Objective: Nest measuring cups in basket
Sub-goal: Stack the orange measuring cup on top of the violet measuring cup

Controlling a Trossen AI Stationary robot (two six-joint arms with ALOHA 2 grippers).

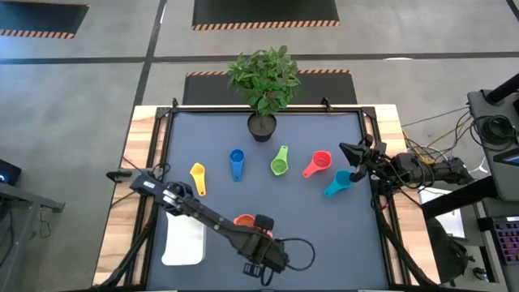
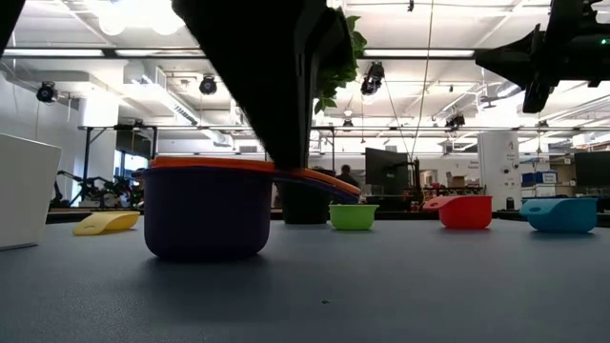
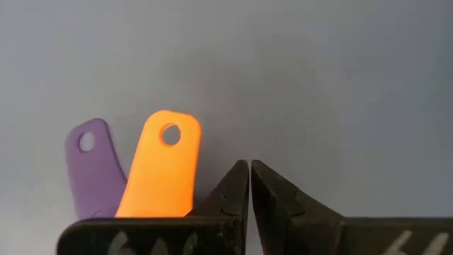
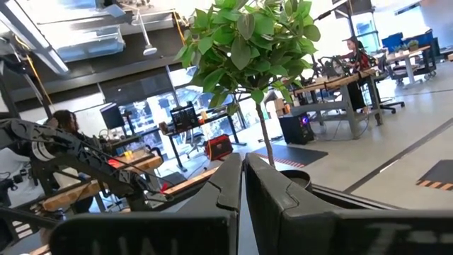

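The orange cup sits nested in the purple cup (image 2: 205,214) on the table near the front; in the high view only the orange one (image 1: 242,220) shows. Their handles, orange (image 3: 161,170) and purple (image 3: 92,166), lie side by side. My left gripper (image 3: 249,167), shut, stands right over this pair (image 1: 259,224). The yellow (image 1: 197,177), blue (image 1: 236,162), green (image 1: 280,161), red-pink (image 1: 318,164) and teal (image 1: 336,183) cups lie apart in a row. The white basket (image 1: 183,240) lies at the front left. My right gripper (image 1: 350,152), shut and empty, hangs raised near the teal cup. My left gripper comes from above, its shut fingers (image 3: 233,185) beside the orange cup's handle near the cup's rim (image 2: 286,168). I cannot tell whether they touch the handle. The nested cups stand upright on the table.
A black plant pot (image 1: 261,126) with a leafy plant stands at the table's far edge, middle. The left arm (image 1: 195,207) reaches across the front of the table beside the basket. The basket's wall also shows in the low view (image 2: 24,191).
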